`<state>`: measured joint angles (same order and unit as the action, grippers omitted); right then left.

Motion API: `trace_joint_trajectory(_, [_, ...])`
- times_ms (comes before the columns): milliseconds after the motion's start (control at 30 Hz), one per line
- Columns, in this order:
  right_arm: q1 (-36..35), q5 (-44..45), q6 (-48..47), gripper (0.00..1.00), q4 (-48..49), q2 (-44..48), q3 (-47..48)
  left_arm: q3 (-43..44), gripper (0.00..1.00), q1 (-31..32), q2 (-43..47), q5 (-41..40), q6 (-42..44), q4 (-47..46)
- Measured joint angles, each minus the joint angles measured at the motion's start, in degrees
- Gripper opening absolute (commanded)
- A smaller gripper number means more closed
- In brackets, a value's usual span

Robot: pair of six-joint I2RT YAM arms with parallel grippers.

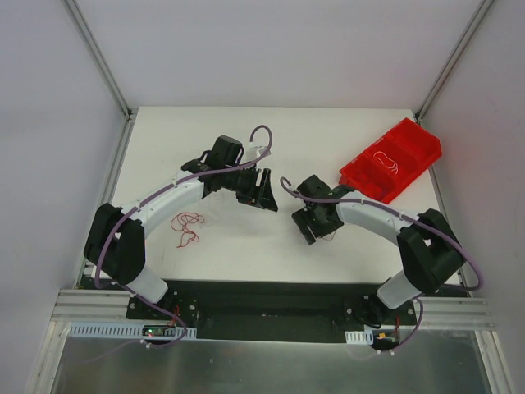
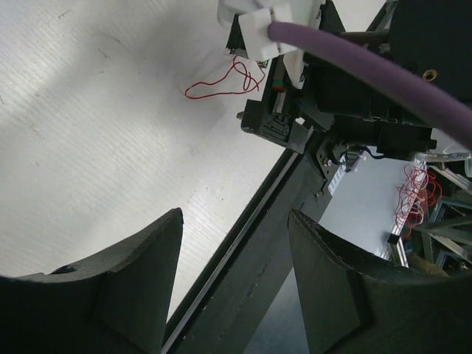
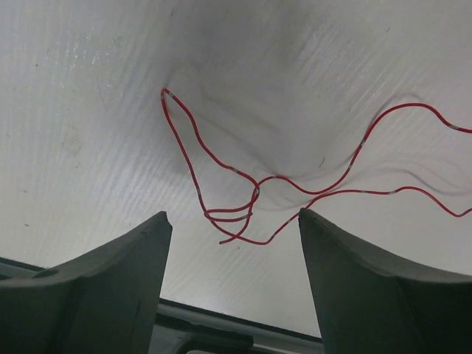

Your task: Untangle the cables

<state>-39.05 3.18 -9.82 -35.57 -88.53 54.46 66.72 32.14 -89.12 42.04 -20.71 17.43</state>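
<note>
A small tangle of thin red cables [image 1: 188, 226] lies on the white table beside my left arm; other red wires show far off in the left wrist view [image 2: 221, 84]. Another red cable [image 3: 254, 193], knotted into small loops, lies on the table just beyond my right gripper [image 3: 234, 221], barely visible from above [image 1: 330, 235]. My right gripper [image 1: 306, 228] is open and empty, low over the table. My left gripper [image 1: 257, 190] is open and empty, raised near the table's middle, its jaws [image 2: 236, 217] wide apart. Thin whitish cables [image 1: 384, 160] lie in a red bin.
The red bin [image 1: 410, 135] stands at the back right of the table. The black base plate [image 1: 262, 300] runs along the near edge. Grey walls and metal posts enclose the table on three sides.
</note>
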Motion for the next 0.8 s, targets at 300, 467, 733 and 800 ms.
trace_joint_trajectory(300, [-2.9,8.1,-2.7,0.19,0.5,-3.9,1.9,0.0,0.58,0.0,0.0,0.2,0.0,0.0])
trace_joint_trajectory(467, [-3.2,11.3,-3.1,0.00,0.5,-4.0,2.0,0.0,0.58,0.0,0.0,0.9,0.0,0.0])
trace_joint_trajectory(733, [1.9,9.0,0.9,0.00,-3.8,11.4,11.9,0.0,0.58,0.0,0.0,1.2,0.0,0.0])
trace_joint_trajectory(800, [6.7,7.8,2.2,0.00,-4.4,14.9,18.7,0.0,0.58,0.0,0.0,1.2,0.0,0.0])
